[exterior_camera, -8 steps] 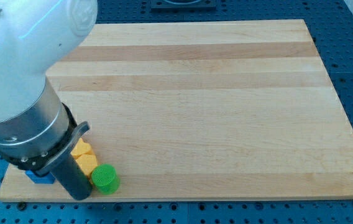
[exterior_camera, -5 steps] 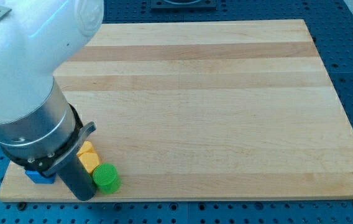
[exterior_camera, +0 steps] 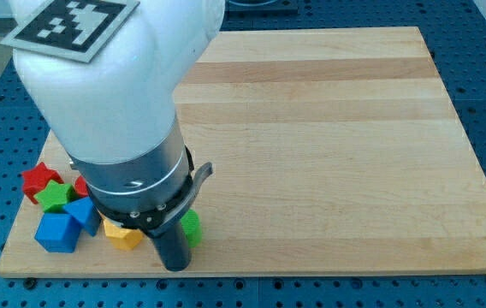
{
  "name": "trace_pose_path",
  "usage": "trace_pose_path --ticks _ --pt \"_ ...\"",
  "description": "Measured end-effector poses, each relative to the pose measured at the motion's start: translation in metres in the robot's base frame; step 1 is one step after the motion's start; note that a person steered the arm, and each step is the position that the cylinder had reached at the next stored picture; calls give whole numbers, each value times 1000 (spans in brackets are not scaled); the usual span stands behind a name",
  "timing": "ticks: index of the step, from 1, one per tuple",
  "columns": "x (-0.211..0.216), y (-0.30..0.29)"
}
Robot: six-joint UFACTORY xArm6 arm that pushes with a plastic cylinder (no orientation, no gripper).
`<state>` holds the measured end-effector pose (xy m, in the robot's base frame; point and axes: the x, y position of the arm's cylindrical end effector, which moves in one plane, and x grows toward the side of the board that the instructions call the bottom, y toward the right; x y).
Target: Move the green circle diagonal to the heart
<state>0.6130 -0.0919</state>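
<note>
My tip (exterior_camera: 174, 267) sits at the tabletop's (exterior_camera: 328, 171) bottom edge, touching the green circle (exterior_camera: 192, 228) just to its upper right. There are no fingers to open or close. The yellow heart (exterior_camera: 123, 234) (half hidden) lies left.

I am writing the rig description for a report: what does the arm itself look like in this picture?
A bulky glossy white arm shell bears a black-and-white square marker on top. Below comes a silver-grey metal cylinder, then a black collar and the straight dark rod ending in my tip. No cables show.
</note>
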Motion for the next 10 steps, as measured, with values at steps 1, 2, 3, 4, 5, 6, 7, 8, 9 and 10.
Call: trace_pose_path --ticks 1,2,3,4,5,6,7,8,9,10 --pt "-11 -3" --pt "-18 -3" --pt "-28 -3" --pt "-42 -3" --pt "-62 -3" --pt "-86 5" --pt "-92 29" --pt "-116 36" --pt "-146 36" --pt "-167 53"
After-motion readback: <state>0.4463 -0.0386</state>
